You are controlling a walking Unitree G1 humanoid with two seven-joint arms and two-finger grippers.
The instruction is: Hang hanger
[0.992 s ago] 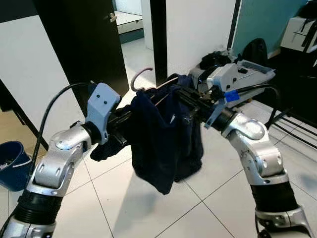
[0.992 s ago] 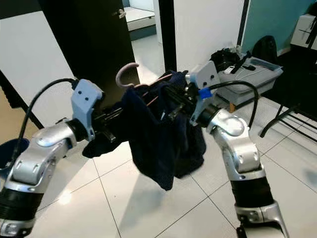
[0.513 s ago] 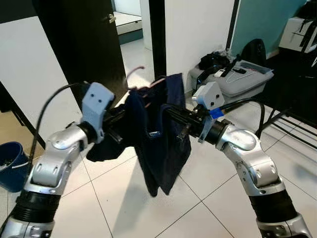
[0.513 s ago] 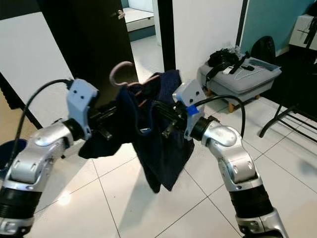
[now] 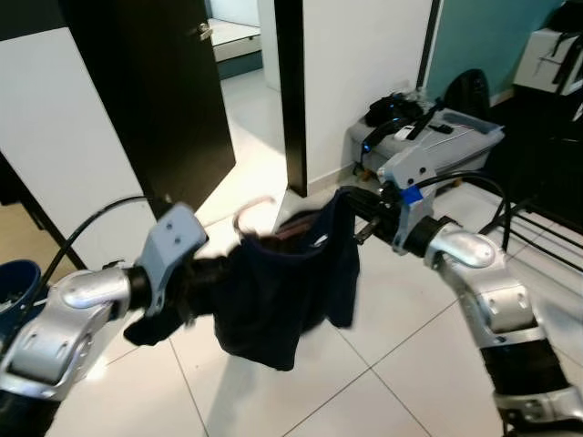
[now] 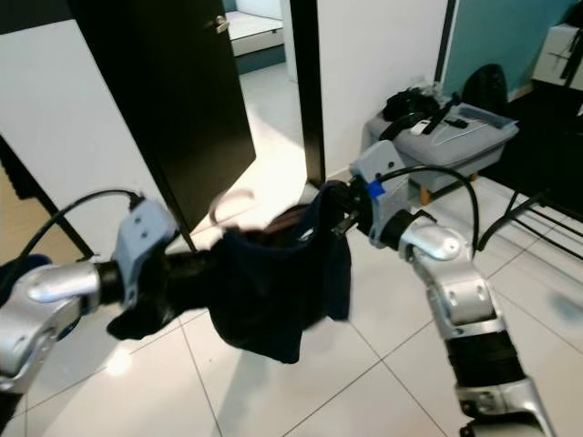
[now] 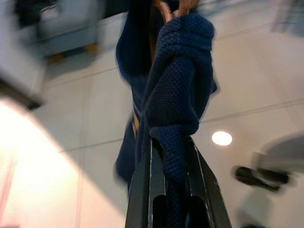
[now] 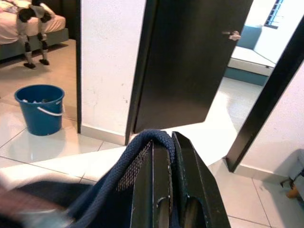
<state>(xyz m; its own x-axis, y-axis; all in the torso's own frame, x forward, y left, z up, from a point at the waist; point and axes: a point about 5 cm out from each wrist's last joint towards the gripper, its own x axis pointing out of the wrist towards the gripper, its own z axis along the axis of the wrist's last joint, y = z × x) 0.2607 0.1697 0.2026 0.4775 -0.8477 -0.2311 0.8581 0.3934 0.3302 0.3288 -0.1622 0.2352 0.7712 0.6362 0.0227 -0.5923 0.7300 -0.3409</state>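
Left gripper (image 7: 173,156) is clamped on a bunched fold of the navy knit garment (image 5: 273,291), which sags between both arms above the floor (image 5: 383,391). The hanger (image 5: 250,214), pale hook up, pokes out of the top, blurry. Right gripper (image 8: 167,156) pinches the cloth's other edge. No readable writing. White tiles, dark door (image 5: 155,82), blue bucket (image 8: 40,107), grey case (image 5: 446,146).

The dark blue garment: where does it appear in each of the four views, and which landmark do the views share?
Left eye view: dark blue garment hangs centre, between both arms.
Right eye view: centre.
Left wrist view: bunched between the left gripper's jaws.
Right wrist view: an edge pinched in the right gripper.
Shared landmark: the grey case.
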